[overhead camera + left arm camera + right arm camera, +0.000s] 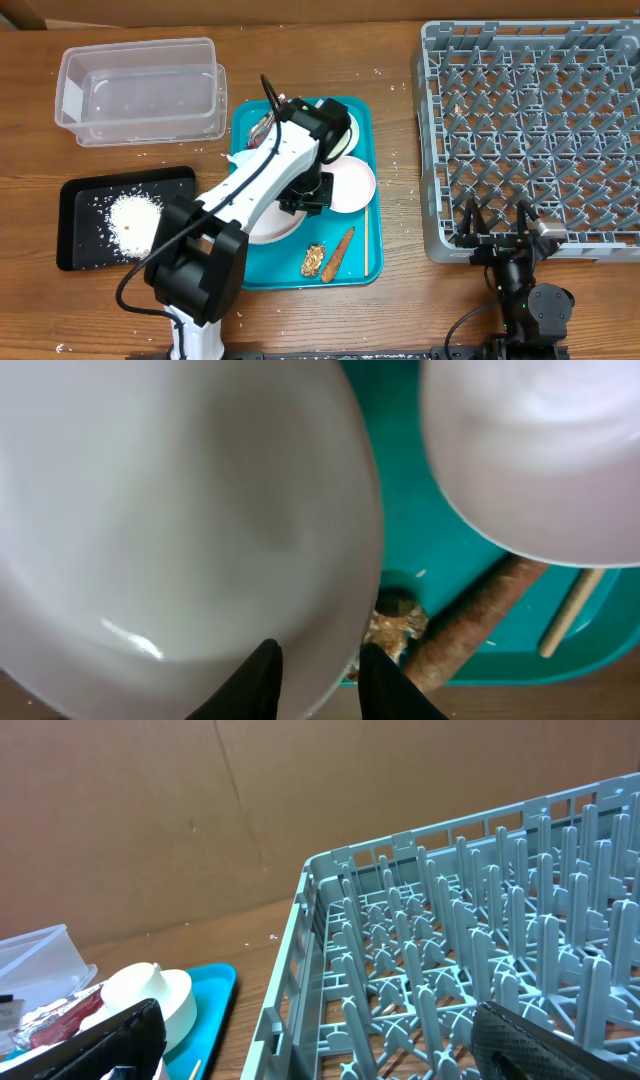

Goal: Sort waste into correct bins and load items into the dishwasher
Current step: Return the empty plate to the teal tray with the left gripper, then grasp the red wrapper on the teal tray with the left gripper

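A large white plate (265, 230) lies on the teal tray (362, 120), and my left gripper (300, 198) hangs over its right rim. In the left wrist view the plate (180, 510) fills the left side. The left gripper (318, 648) is open by a narrow gap, one finger over the plate and the other outside the rim. A smaller plate (352, 180) and a white bowl (340, 135) sit beside it. An orange-brown stick (340, 252), a brown lump (313, 260) and a red-and-silver wrapper (262, 128) lie on the tray. My right gripper (497, 235) stands wide open at the grey dish rack's (530, 130) front edge.
A clear tub (140, 90) stands at the back left. The black tray (80, 195) in front of it holds white crumbs (135, 220). A thin wooden stick (366, 235) lies on the teal tray's right side. Crumbs are scattered on the wooden table.
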Robot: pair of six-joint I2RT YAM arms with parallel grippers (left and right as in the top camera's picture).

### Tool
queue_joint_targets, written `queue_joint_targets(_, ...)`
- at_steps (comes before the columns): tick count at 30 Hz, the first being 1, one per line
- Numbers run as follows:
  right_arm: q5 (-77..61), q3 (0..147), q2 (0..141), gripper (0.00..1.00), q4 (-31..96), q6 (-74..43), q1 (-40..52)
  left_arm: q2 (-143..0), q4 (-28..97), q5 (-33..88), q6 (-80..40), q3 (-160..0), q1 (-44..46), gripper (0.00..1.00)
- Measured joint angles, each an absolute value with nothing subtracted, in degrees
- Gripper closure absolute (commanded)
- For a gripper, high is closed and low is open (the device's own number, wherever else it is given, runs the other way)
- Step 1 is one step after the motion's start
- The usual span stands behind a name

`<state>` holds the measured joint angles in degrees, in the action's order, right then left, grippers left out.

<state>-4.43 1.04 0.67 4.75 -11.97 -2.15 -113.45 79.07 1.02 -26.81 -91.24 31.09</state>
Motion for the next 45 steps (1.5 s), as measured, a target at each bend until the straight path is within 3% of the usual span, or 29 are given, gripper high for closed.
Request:
queue_joint_targets(11,-4.4,1.0,0.7,0.00,4.8,-11.9,-2.2,-113.5,79.7,0.3,-26.6,-91.9,29.5,0.71)
queue_joint_targets(15,-4.4,1.0,0.7,0.00,4.8,-12.0,-2.2,-113.5,79.7,-0.3,-25.6,-95.7,29.5,0.68)
queue_joint_targets(20,-4.4,1.0,0.7,0.00,4.8,-12.0,-2.2,-113.5,79.2,-7.2,-25.0,-101.4,29.5,0.67)
queue_joint_targets(28,-4.4,1.0,0.7,0.00,4.8,-12.0,-2.2,-113.5,67.3,-19.0,-22.8,-102.1,25.1,0.55)
queue_joint_targets(30,-4.4,1.0,0.7,0.00,4.8,-12.0,-2.2,-113.5,63.4,-20.0,-21.3,-102.1,23.1,0.60)
queue_joint_targets(31,-4.4,1.0,0.7,0.00,4.8,-12.0,-2.2,-113.5,61.5,-20.1,-20.4,-102.1,22.1,0.63)
queue_joint_targets(36,-4.4,1.0,0.7,0.00,4.7,-11.9,-2.2,-113.6,54.3,-18.0,-14.0,-102.1,17.7,0.63)
queue_joint_targets(45,-4.4,1.0,0.7,0.00,4.8,-11.9,-2.2,-118.1,50.5,-9.9,-1.8,-102.2,16.1,0.49)
